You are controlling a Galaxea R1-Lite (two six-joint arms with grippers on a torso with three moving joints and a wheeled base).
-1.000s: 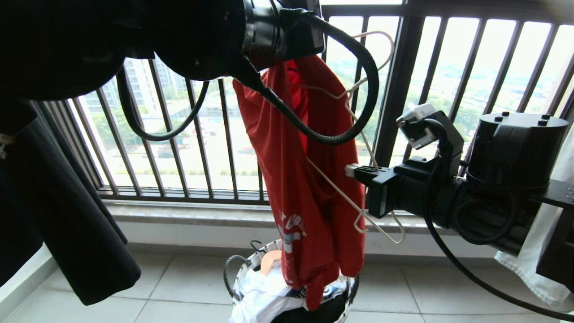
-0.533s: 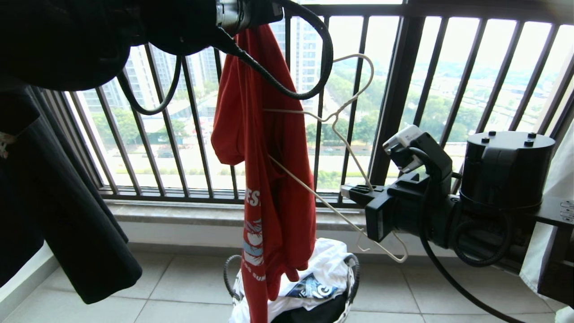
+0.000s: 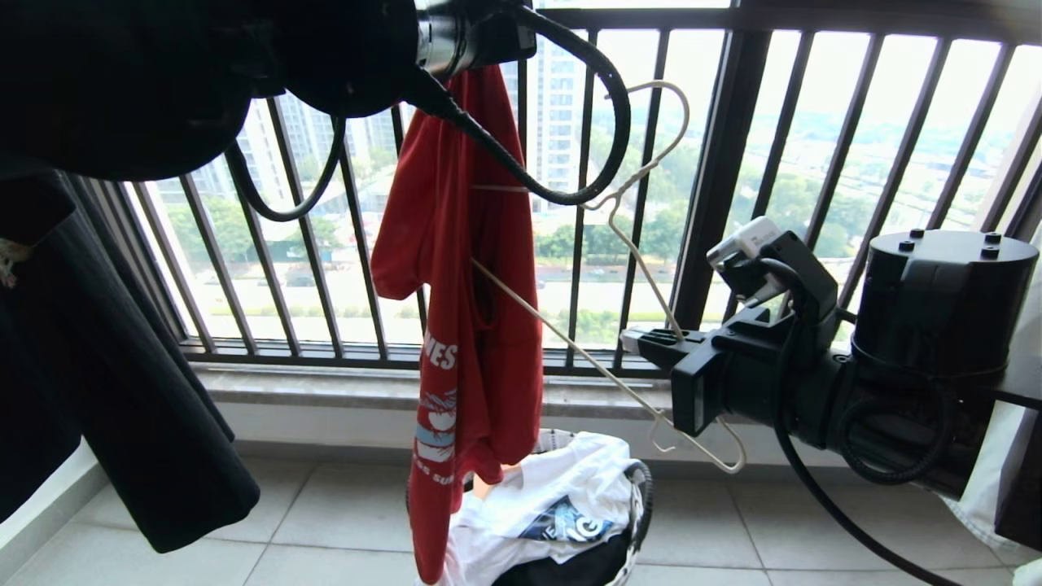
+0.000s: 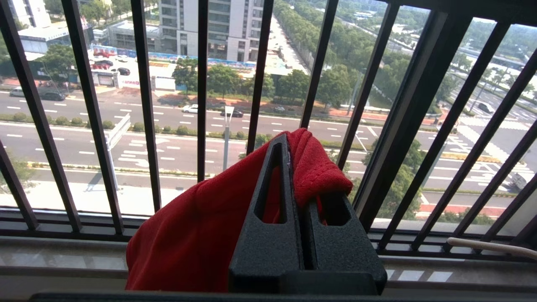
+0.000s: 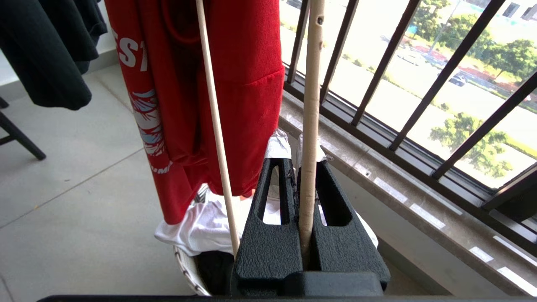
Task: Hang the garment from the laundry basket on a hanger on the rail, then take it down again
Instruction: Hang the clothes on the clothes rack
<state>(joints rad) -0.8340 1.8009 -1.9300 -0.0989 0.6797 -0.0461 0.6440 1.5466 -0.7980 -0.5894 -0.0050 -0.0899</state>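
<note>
The garment (image 3: 468,268), a red T-shirt with white lettering, hangs in a long fold from my left gripper (image 4: 293,142), which is shut on a bunch of its cloth high up by the window bars. The cream-white hanger (image 3: 631,236) is tilted, hook up, and its far end reaches into the shirt. My right gripper (image 3: 639,338) is shut on one of the hanger's arms (image 5: 311,92), to the right of the shirt. The laundry basket (image 3: 645,505) stands on the floor below the shirt's hem. The rail is out of view.
A dark barred window railing (image 3: 716,163) over a stone sill (image 3: 326,391) closes off the far side. A black shirt (image 3: 122,366) hangs at the left. White printed clothes (image 3: 562,505) fill the basket. White cloth (image 3: 1009,439) hangs at the far right.
My left gripper has carried the garment to the left, off the basket's white clothes. More of the hanger's arm shows between the shirt and my right gripper, which has barely moved.
</note>
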